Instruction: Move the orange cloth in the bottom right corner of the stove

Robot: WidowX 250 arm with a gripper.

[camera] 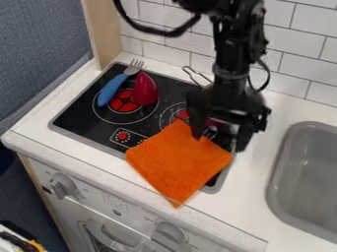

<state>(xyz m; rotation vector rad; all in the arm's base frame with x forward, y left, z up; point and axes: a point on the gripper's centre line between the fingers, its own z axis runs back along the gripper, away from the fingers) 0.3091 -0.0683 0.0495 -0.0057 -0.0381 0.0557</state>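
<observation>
Gripper (220, 140) low over the right side of the stove (72, 118), fingers spread well apart and, as far as I can make out, nothing caught between them. The orange cloth (178, 162) is just beside and beneath it, running from the hand toward the camera and to the left in my view. It lies like a diamond: one corner points back up the stove, the opposite one hangs past the stove's front edge onto the white counter (283, 110), and the side facing me at the hand is the upper right one. That side is what I'd work from; the nearer finger looks to be at it, though I can't tell whether it touches. The stove's bottom right corner is on the camera side of the hand, just past the cloth's right flank, so I judge only a small shift is called for. Closing here, I'd want a real fold, since a shallow pinch could slip. Beyond the hand's left, the red toy (145, 89) and blue-handled fork (113, 88) sit clear of that route
</observation>
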